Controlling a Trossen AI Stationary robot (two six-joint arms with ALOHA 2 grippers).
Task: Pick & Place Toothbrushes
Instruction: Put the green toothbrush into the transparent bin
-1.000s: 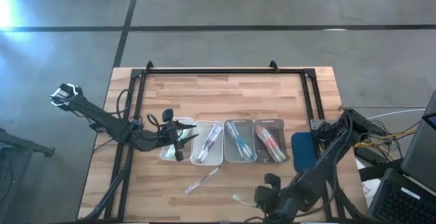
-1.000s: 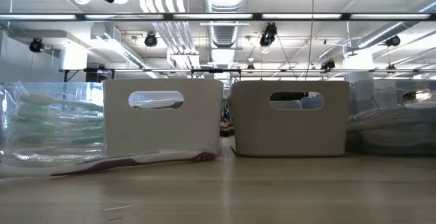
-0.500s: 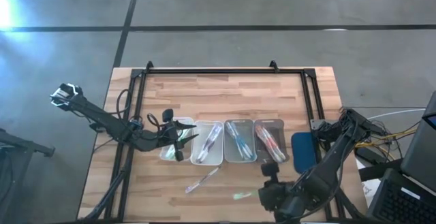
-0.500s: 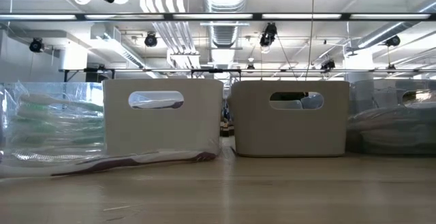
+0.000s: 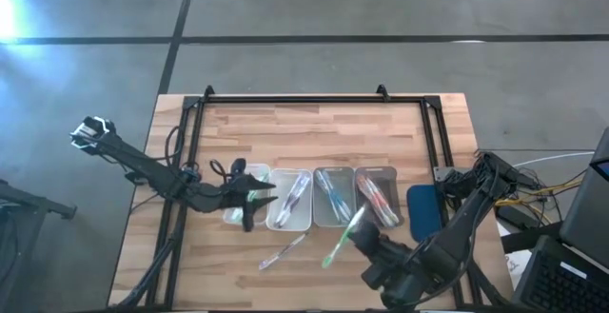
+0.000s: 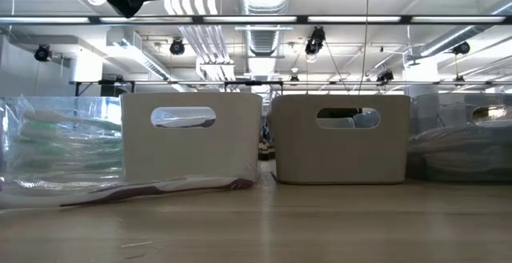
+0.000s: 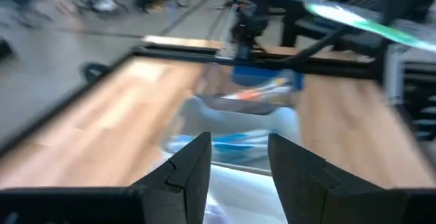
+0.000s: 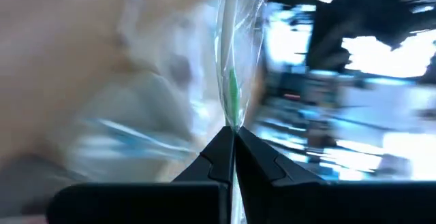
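Note:
Four clear trays stand in a row mid-table, from the leftmost tray (image 5: 238, 208) to the rightmost (image 5: 377, 197), each with wrapped toothbrushes in it. My right gripper (image 5: 360, 237) hangs in front of the trays, shut on a green wrapped toothbrush (image 5: 343, 237) that slants from near left to far right. My left gripper (image 5: 249, 199) stands open over the leftmost tray, with nothing between its fingers (image 7: 197, 163). One loose toothbrush (image 5: 283, 252) lies flat on the table in front of the trays. My right gripper pinches the green toothbrush between its two fingertips (image 8: 219, 149), partway along its length (image 8: 231, 118). The fingers lie across it, slanting down from the near right. The toothbrush is lifted clear of the table and sticks out on both sides of the fingers.
A blue object (image 5: 423, 208) lies right of the trays. A black frame (image 5: 295, 99) runs along the table's far edge and sides. In the low view, two white bins (image 6: 192, 135) and clear bags (image 6: 56, 147) stand on the table, with a purple toothbrush (image 6: 152, 189) in front.
My right gripper has risen from near the front edge, moved toward the trays and rolled about a quarter turn. It has stayed shut on the green toothbrush. The toothbrush has turned about, from crosswise near the front edge to slanting toward the trays. My left gripper has rolled a little.

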